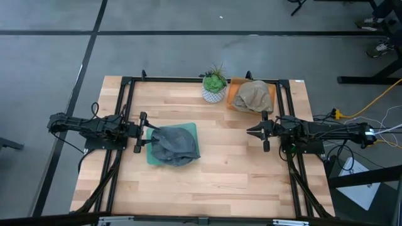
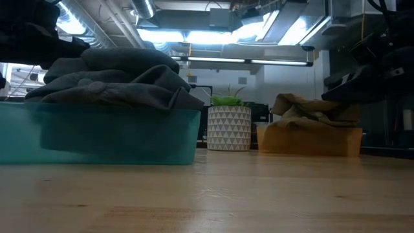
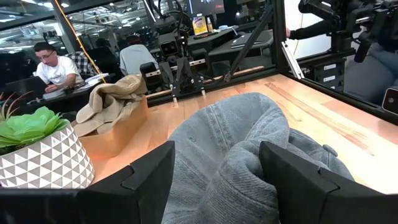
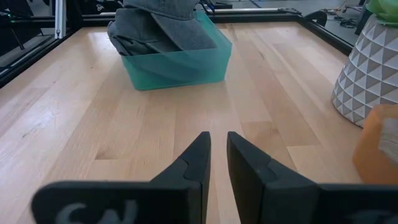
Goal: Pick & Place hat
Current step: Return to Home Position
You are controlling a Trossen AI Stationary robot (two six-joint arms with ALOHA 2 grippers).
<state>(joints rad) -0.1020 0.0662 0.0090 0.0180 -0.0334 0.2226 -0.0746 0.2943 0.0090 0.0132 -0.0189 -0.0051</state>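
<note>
From above, the table (image 1: 226, 163) lies in even, soft light with only faint shadows. The low view is backlit: ceiling lights (image 2: 194, 32) glare across the top, leaving the caps (image 2: 110, 77) and bin (image 2: 116, 136) dim at left.

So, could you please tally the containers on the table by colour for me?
green bin, heaped with grey-blue caps: 1
orange bin, holding a tan cap: 1
white patterned plant pot: 1
Total: 3
</note>
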